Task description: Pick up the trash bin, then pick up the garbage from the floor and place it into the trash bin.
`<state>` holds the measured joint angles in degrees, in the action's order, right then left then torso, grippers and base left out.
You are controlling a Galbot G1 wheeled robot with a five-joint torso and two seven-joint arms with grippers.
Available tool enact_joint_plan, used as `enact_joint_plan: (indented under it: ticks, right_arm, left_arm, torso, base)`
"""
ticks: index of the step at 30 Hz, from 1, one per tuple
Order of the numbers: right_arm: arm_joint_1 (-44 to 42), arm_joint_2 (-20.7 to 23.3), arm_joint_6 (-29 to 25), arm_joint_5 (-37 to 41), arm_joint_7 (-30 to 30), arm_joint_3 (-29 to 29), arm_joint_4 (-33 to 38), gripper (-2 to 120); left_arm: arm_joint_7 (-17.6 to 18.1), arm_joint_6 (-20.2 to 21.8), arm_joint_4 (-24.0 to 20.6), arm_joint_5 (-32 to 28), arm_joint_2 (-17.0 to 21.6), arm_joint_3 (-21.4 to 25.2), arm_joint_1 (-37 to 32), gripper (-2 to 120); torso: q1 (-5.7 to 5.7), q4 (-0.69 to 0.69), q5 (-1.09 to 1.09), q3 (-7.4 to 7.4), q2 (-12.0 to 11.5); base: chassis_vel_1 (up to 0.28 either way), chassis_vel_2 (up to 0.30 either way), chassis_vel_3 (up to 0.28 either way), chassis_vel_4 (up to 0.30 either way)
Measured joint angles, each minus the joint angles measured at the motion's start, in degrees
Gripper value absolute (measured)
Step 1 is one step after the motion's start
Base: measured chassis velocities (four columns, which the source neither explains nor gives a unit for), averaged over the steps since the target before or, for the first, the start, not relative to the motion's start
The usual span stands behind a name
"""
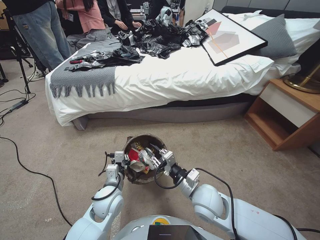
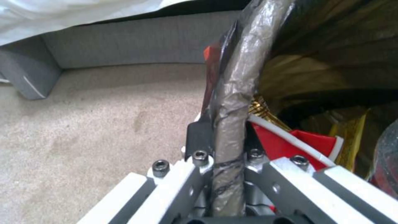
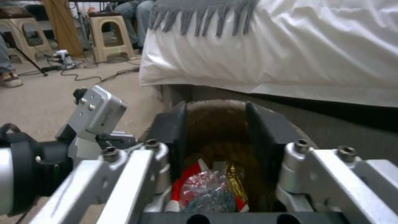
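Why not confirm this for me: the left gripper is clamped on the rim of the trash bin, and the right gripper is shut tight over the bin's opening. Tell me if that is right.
One thing is wrong. The right gripper is open, not shut: the right wrist view shows its fingers spread apart above the garbage in the trash bin. The left gripper is indeed clamped on the bin's bag-covered rim, as the left wrist view shows.

Bare carpet [image 1: 213, 146] surrounds the trash bin [image 1: 132, 178] (partly filled with garbage [image 1: 137, 159]); bed [image 1: 173, 83] blocks ahead, nightstand [image 1: 286, 113] rightward.
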<state>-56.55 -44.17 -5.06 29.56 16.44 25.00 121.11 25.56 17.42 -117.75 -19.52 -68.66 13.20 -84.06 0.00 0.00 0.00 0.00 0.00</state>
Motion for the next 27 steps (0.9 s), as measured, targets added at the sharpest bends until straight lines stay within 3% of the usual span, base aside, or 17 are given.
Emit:
enact_joint_plan:
  ticks: [15, 23, 26, 27]
  right_arm:
    - [-0.7, 0.0, 0.3, 0.5, 0.4, -3.7, 3.9, 96]
    - [0.5, -1.3, 0.4, 2.8, 2.4, -9.1, 6.3, 100]
    - [-0.6, -3.4, 1.9, 4.1, 5.6, -17.0, 6.7, 100]
    - [-0.6, -3.4, 1.9, 4.1, 5.6, -17.0, 6.7, 100]
  left_arm:
    - [0.0, 0.0, 0.6, -0.1, -0.2, -0.2, 0.5, 0]
    - [0.0, 0.0, 0.6, -0.1, -0.4, -0.3, 0.5, 0]
    - [0.0, -0.2, 0.6, 0.0, -0.4, -0.3, 0.2, 0]
    - [0.0, -0.2, 0.6, 0.0, -0.4, -0.3, 0.2, 0]
  torso:
    - [0.00, 0.00, 0.00, 0.00, 0.0]
    - [0.00, 0.00, 0.00, 0.00, 0.0]
    - [0.00, 0.00, 0.00, 0.00, 0.0]
    - [0.00, 0.00, 0.00, 0.00, 0.0]
  base:
    - [0.000, 0.000, 0.000, 0.000]
    - [0.000, 0.000, 0.000, 0.000]
    - [0.000, 0.000, 0.000, 0.000]
    - [0.000, 0.000, 0.000, 0.000]
